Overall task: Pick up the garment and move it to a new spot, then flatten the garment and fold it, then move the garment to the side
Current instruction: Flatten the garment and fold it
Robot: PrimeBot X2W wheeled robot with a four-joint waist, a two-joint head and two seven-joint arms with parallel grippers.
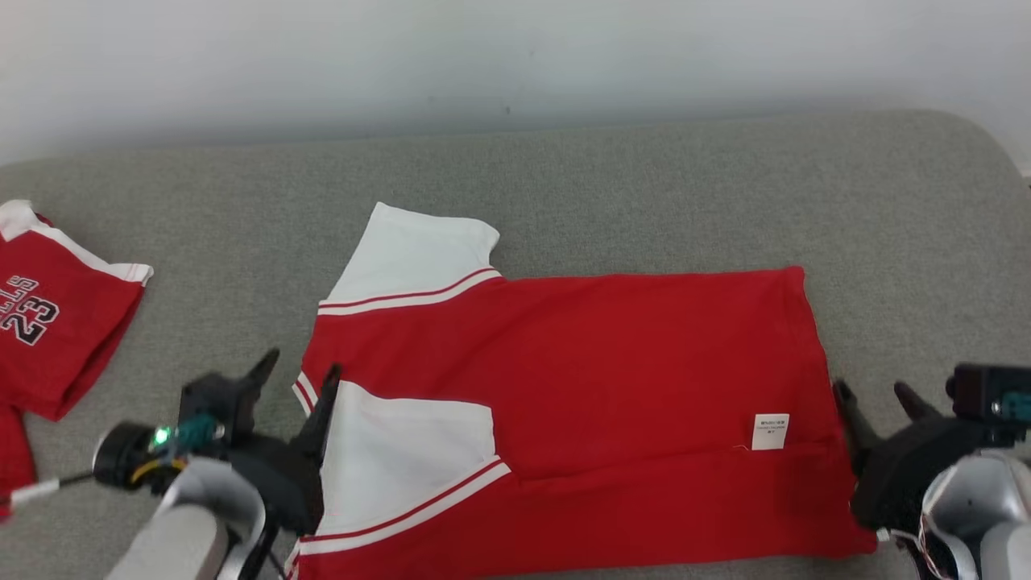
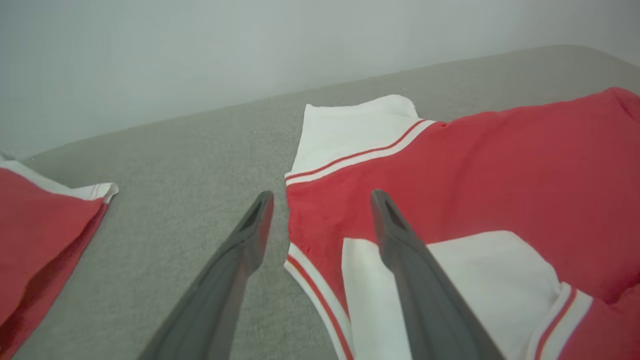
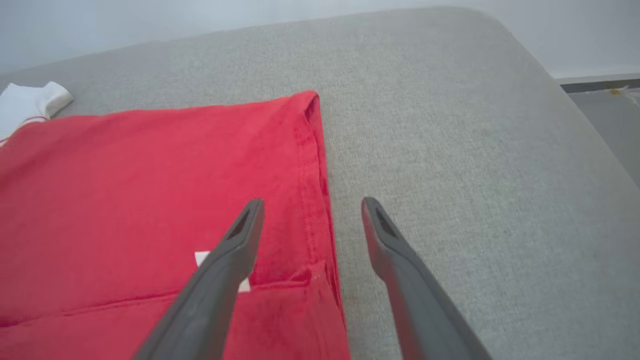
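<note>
Lying folded on the grey cushion [image 1: 644, 185]: a red garment [image 1: 628, 362].

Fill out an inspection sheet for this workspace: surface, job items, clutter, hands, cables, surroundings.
surface: grey fabric cushion, smooth, no stains seen.
job's things: red shirt lies flat, its near long side folded over onto itself; far sleeve spread out; white label near the hem.
clutter: second red shirt, printed 23, at the far left and partly out of frame.
hands: left hand open, straddling the shirt's edge by the folded sleeve; right hand open, straddling the hem; neither holds anything.
cables: thin wire by the left wrist; loose wires by the right wrist.
surroundings: pale wall behind the cushion.
</note>
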